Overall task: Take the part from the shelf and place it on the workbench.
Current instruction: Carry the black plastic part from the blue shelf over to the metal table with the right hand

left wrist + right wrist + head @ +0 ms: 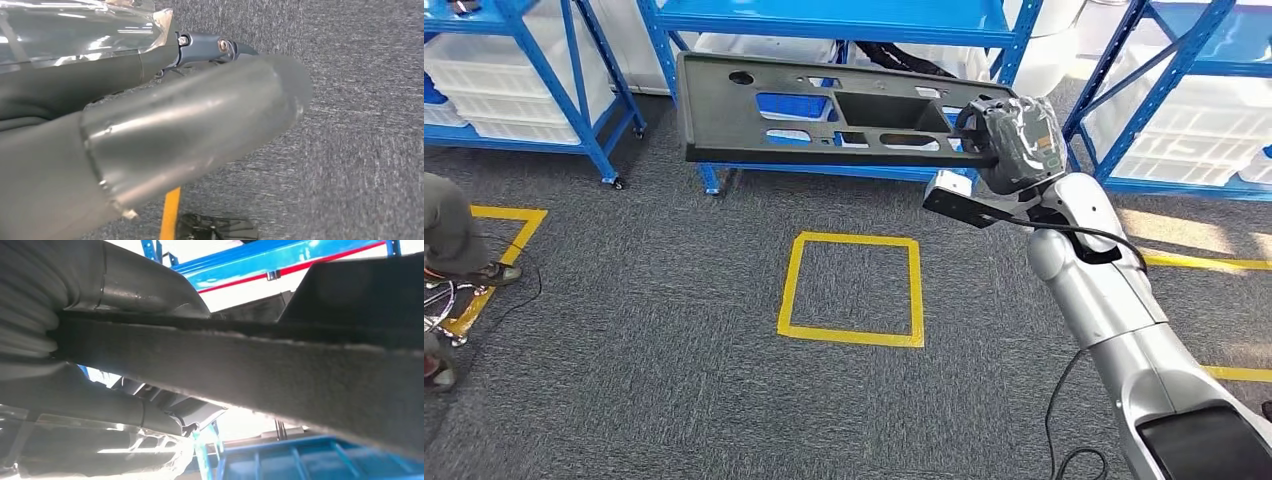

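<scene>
The right robot hand [1009, 135], wrapped in a clear plastic cover, gripped the long flat dark grey plastic panel with rectangular cut-outs [824, 110] at its right end. The panel was held roughly level in the air, in front of the lower tier of the blue metal shelf rack [844, 20], and reached away to the left of the hand. Through its cut-outs a blue bin and white bins on the rack were visible. In the right wrist view the panel's thick dark edge [280, 370] ran across from the hand, clamped between the grey thumb [140, 285] on one face and the covered fingers [90, 410] on the other. The silver right arm [1104, 300] came up from the lower right of the head view.

The left robot hand [125, 100] appeared in the left wrist view as a grey thumb and plastic-covered fingers over grey carpet [360, 125]; nothing was seen in it, but whether the fingers were spread or curled could not be told.

On the carpet below the panel lay a yellow tape square [852, 288]. A person's leg and shoe [464, 240] stood at the left edge.
</scene>
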Motion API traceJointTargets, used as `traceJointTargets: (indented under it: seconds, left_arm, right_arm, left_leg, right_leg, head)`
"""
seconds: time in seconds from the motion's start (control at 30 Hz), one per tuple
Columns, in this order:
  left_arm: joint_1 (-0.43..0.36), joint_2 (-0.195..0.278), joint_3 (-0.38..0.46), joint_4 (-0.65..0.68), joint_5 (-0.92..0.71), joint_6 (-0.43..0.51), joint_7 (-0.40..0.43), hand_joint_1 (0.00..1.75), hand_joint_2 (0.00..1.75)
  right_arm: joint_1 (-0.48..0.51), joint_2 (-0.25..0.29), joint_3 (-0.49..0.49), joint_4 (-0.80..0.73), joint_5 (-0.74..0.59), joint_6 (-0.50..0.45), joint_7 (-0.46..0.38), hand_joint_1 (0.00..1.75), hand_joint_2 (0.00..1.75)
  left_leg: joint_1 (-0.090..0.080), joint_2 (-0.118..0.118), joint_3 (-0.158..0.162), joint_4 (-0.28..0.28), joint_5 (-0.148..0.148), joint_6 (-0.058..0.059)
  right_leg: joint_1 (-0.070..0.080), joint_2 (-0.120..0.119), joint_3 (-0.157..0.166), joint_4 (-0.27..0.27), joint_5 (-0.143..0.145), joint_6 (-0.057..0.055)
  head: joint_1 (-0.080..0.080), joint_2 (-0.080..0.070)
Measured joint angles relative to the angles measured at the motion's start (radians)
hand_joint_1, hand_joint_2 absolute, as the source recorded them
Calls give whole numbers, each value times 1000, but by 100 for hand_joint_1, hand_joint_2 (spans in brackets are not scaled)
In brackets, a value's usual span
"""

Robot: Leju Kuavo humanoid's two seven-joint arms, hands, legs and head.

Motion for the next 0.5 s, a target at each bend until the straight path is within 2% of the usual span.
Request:
traceJointTargets:
  seconds: [0.03,0.07,0.1,0.13,0.17,0.2,0.23,0.27,0.3,0.33,0.37,0.4,0.43,0.47,0.5]
  left_arm:
    - [1,1,1,0,0,0,0,0,0]
    - [1,1,1,0,0,0,-1,0,0]
    - [1,2,1,0,0,0,-1,0,0]
    - [1,2,2,0,0,0,-1,0,0]
    - [0,3,2,0,0,0,-1,0,0]
    - [0,3,2,0,-1,0,-1,0,0]
    - [0,4,2,0,-1,-1,-3,0,0]
    - [-1,4,2,0,-1,-2,-6,0,0]
    - [-3,4,2,-1,-1,-4,-9,0,0]
    - [-5,3,2,-1,-1,-6,-13,0,0]
    - [-7,3,2,-1,-1,-8,-15,0,0]
    - [-8,3,2,-1,-1,-8,-17,0,0]
    - [-9,3,2,-1,-1,-8,-17,0,0]
    - [-8,3,2,-1,0,-8,-17,0,0]
    - [-7,4,3,-1,0,-8,-17,0,0]
  right_arm:
    - [-2,1,0,1,-1,1,-3,169,175]
    - [-3,1,0,2,0,2,-6,169,175]
    - [-3,1,1,2,0,2,-8,169,175]
    - [-3,1,1,2,1,1,-9,169,175]
    - [-2,1,1,3,2,1,-10,169,175]
    - [-2,1,2,3,2,1,-10,169,175]
    - [-2,1,2,3,3,0,-10,169,175]
    - [-3,1,1,3,4,0,-10,169,175]
    - [-5,1,0,2,5,-1,-10,169,175]
    - [-8,1,-1,0,6,-2,-10,169,175]
    - [-12,0,-2,0,6,-2,-10,169,175]
    - [-14,0,-4,-1,6,-3,-10,169,175]
    - [-15,1,-3,0,5,-3,-10,169,175]
    - [-15,1,-3,1,5,-3,-10,169,175]
    - [-13,1,-2,2,4,-3,-10,169,175]
  left_leg:
    - [2,-2,-13,37,-51,-5]
    - [4,-3,-29,98,-114,-11]
    - [5,-3,-42,169,-164,-17]
    - [8,-3,-50,238,-189,-23]
    - [11,-3,-47,289,-191,-28]
    - [14,-3,-30,307,-172,-32]
    - [19,-3,8,288,-149,-36]
    - [24,-3,65,234,-144,-39]
    - [26,-4,130,160,-156,-40]
    - [26,-6,184,92,-180,-37]
    - [23,-7,217,43,-204,-30]
    - [17,-8,227,17,-214,-19]
    - [12,-8,221,10,-210,-5]
    - [8,-5,213,6,-200,8]
    - [6,-2,204,2,-188,21]
  right_leg:
    - [-7,-2,-12,-1,17,-8]
    - [-6,-3,-28,0,34,-14]
    - [-6,-4,-46,0,49,-18]
    - [-6,-4,-65,1,66,-17]
    - [-6,-4,-85,2,81,-15]
    - [-7,-4,-104,3,95,-11]
    - [-8,-4,-123,6,109,-7]
    - [-8,-4,-139,10,120,0]
    - [-8,-3,-153,17,128,7]
    - [-6,-3,-163,23,137,15]
    - [-4,-4,-169,25,144,23]
    - [-2,-5,-174,24,153,31]
    - [-1,-5,-176,19,163,39]
    - [-3,-6,-181,19,164,44]
    - [-5,-5,-192,30,151,45]
  head:
    - [-1,0]
    - [-3,0]
    - [-4,0]
    - [-4,0]
    - [-4,0]
    - [-4,0]
    - [-4,0]
    - [-4,0]
    - [-5,0]
    - [-4,0]
    - [-3,0]
    - [-1,0]
    - [0,0]
    - [-1,0]
    - [0,0]
